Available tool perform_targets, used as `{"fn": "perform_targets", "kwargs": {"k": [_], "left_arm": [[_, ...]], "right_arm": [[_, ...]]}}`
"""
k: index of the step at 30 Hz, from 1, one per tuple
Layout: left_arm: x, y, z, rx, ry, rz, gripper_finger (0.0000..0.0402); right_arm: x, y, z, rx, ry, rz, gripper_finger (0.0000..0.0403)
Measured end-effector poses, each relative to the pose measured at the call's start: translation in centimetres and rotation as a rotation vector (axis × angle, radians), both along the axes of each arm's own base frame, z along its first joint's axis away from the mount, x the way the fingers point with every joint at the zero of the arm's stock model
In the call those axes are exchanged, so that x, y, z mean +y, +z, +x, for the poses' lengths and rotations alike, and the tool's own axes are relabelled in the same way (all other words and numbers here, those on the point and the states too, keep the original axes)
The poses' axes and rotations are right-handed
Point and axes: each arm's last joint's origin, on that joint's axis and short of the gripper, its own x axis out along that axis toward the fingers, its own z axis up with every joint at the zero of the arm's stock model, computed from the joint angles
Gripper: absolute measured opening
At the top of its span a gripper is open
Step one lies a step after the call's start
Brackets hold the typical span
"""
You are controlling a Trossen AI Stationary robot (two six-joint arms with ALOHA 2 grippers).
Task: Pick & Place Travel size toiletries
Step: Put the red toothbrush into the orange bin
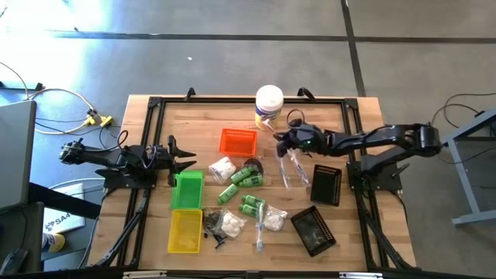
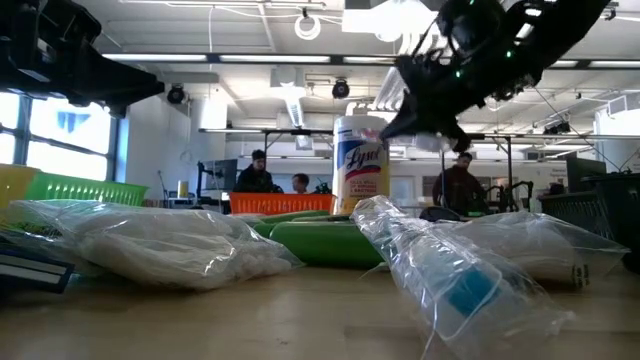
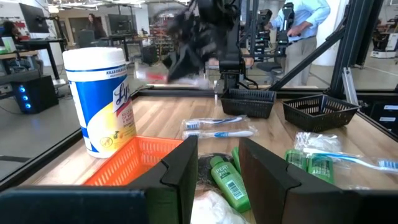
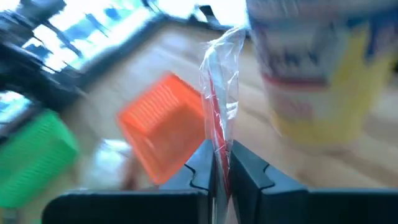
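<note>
My right gripper (image 1: 284, 140) hangs above the table near the white canister (image 1: 269, 105), to the right of the orange tray (image 1: 238, 141). It is shut on a thin clear-wrapped red stick (image 4: 219, 106). More toiletries lie on the wood: green bottles (image 1: 240, 180), clear bags of white fluff (image 1: 222, 168), wrapped sticks (image 1: 293, 167) and small black pieces (image 1: 211, 225). My left gripper (image 3: 217, 171) waits at the table's left edge. It is open, level and has nothing between its fingers. My right gripper pinches the wrapped stick (image 4: 217, 146) between its two fingers. The fingers come from the table's right, slanting a little downward. The clear wrap and the red stick inside it reach out past the fingertips. The stick is lifted clear of the table.
A green tray (image 1: 187, 190) and a yellow tray (image 1: 185, 230) stand at the near left. Two black mesh trays (image 1: 326, 184) (image 1: 314, 230) stand at the right. A black frame (image 1: 155, 105) runs round the tabletop. People stand in the room beyond the table.
</note>
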Motion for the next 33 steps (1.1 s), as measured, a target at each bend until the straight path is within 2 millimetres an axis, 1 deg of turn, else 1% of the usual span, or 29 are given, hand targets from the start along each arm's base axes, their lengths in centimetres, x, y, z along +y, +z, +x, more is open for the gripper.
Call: {"fn": "perform_targets", "kwargs": {"k": [3, 6, 15, 28, 30, 33], "left_arm": [[0.0, 0.0, 0.0, 0.0, 0.0, 0.0, 0.0113], [0.0, 0.0, 0.0, 0.0, 0.0, 0.0, 0.0113], [0.0, 0.0, 0.0, 0.0, 0.0, 0.0, 0.0113], [0.0, 0.3, 0.0, -0.03, 0.004, 0.01, 0.0114], [0.0, 0.3, 0.0, -0.031, 0.005, 0.01, 0.0121], [0.0, 0.3, 0.0, -0.038, 0.005, -0.001, 0.0142]], "right_arm": [[0.2, 1.5, -0.4, -0.057, 0.059, -0.047, 0.002], [0.5, 2.6, -0.9, -0.093, 0.098, -0.087, 0.0019], [1.0, 4.3, -1.6, -0.174, 0.206, -0.106, 0.002], [2.1, 4.5, -1.5, -0.17, 0.277, -0.144, 0.002], [2.2, 4.6, -1.5, -0.182, 0.289, -0.148, 0.002], [2.3, 4.7, -1.5, -0.185, 0.293, -0.149, 0.002]]}}
